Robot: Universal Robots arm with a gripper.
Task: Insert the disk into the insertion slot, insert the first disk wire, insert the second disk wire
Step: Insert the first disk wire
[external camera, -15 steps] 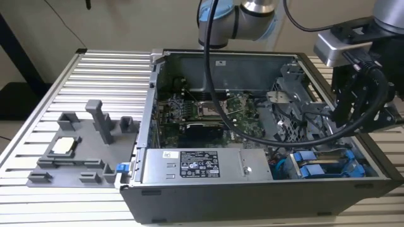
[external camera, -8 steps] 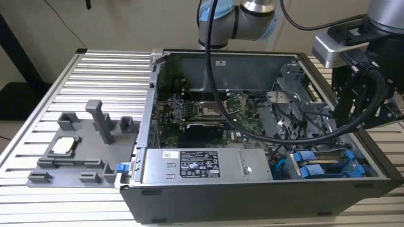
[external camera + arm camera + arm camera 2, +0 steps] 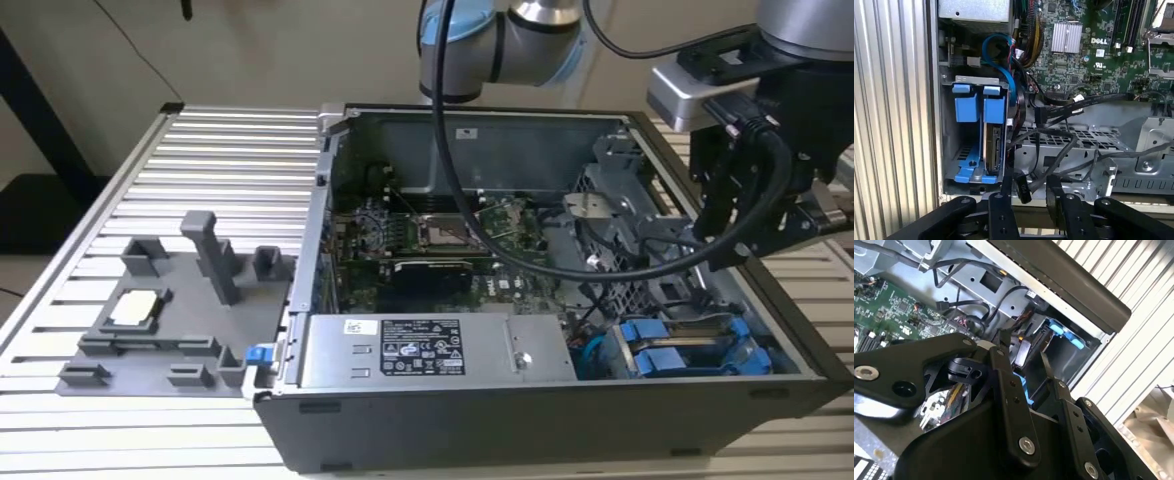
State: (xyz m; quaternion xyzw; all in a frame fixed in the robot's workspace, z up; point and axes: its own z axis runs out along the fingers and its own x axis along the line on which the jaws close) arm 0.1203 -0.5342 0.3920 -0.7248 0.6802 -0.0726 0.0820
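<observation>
The disk [image 3: 683, 357] stands on edge in its blue carrier inside the insertion slot [image 3: 603, 340], a grey metal cage at the case's corner nearest the exterior view's right. In the first wrist view the disk [image 3: 994, 150] shows edge-on between blue handles, inside the slot's wall [image 3: 949, 125]. My gripper [image 3: 754, 250] hovers over that side of the case. Its black fingers are apart in both wrist views, gripper [image 3: 1028, 185] and gripper [image 3: 1024, 351]. A black wire connector [image 3: 1021, 190] sits in the gap between them, also seen as connector [image 3: 1023, 352]. A blue cable [image 3: 999, 52] loops above the carriers.
A grey labelled power supply box [image 3: 420, 350] lies along the case's front. The green motherboard [image 3: 441, 235] fills the middle. Loose black wires [image 3: 1069, 145] cross a perforated metal bracket. A grey fixture tray [image 3: 160, 300] sits on the slatted table [image 3: 200, 150] at the exterior view's left.
</observation>
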